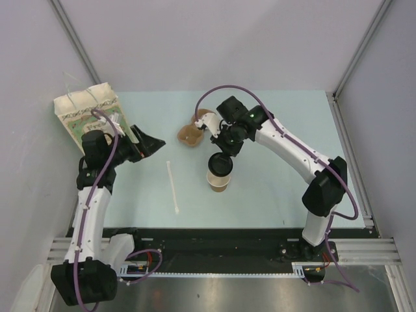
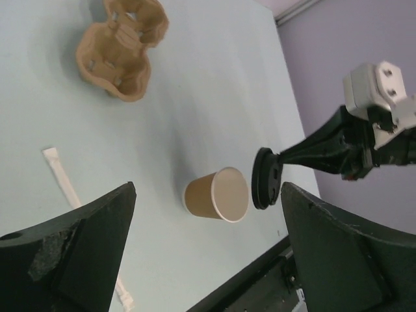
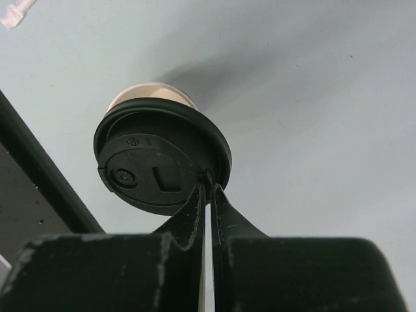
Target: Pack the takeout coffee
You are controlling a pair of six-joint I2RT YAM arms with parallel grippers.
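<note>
A small kraft paper cup (image 1: 218,181) with a white inside stands open near the table's middle; it also shows in the left wrist view (image 2: 218,195). My right gripper (image 1: 224,156) is shut on the rim of the round black lid (image 1: 220,164) and holds it just above the cup, not seated. In the right wrist view the lid (image 3: 159,156) hides most of the cup (image 3: 151,94) behind it. The lid also shows in the left wrist view (image 2: 264,178), a small gap from the cup's mouth. My left gripper (image 1: 151,144) is open and empty at the left.
A brown two-hole pulp carrier (image 1: 195,130) sits behind the cup, also in the left wrist view (image 2: 122,49). A white stir stick (image 1: 172,186) lies left of the cup. A paper bag (image 1: 88,110) stands at the back left. The table's black front edge (image 1: 221,231) runs below.
</note>
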